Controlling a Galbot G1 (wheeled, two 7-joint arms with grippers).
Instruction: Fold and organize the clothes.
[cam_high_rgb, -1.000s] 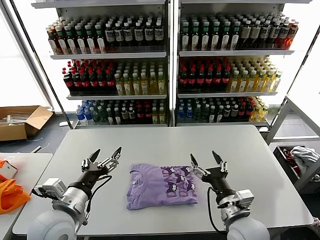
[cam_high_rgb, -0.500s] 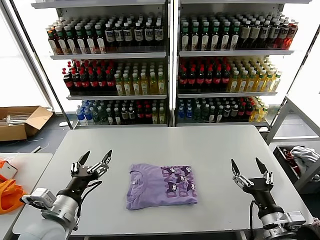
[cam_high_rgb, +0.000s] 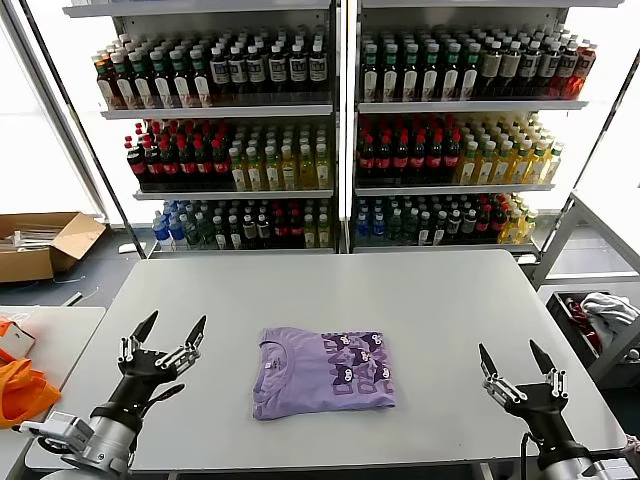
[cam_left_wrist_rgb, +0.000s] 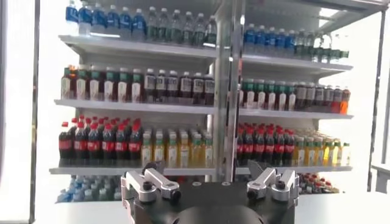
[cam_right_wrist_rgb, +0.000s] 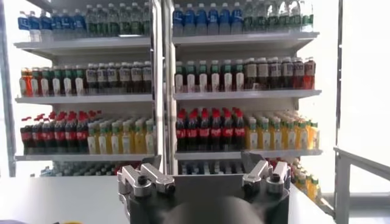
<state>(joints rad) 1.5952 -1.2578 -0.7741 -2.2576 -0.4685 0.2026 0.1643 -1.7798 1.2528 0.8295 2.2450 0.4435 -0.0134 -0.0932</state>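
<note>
The lavender T-shirt (cam_high_rgb: 322, 371), the clothes, lies folded into a neat rectangle on the grey table (cam_high_rgb: 330, 285), collar to the left and dark purple-and-white print on its right half. My left gripper (cam_high_rgb: 170, 331) stands open above the table's front left, well clear of the shirt. Over the front right edge my right gripper (cam_high_rgb: 515, 353) is open too, with nothing between its fingers. Both wrist views look at the bottle shelves; the left gripper (cam_left_wrist_rgb: 207, 173) and the right gripper (cam_right_wrist_rgb: 202, 164) show spread, empty fingers there.
Shelves of bottled drinks (cam_high_rgb: 340, 130) stand behind the table. A cardboard box (cam_high_rgb: 45, 243) sits on the floor at far left. Orange fabric (cam_high_rgb: 20, 390) lies on a side table at left. A bin with cloth (cam_high_rgb: 600, 315) is at right.
Both arms have drawn back from the folded shirt, the left one outward to the left and the right one outward to the right and down. The shirt has not moved.
</note>
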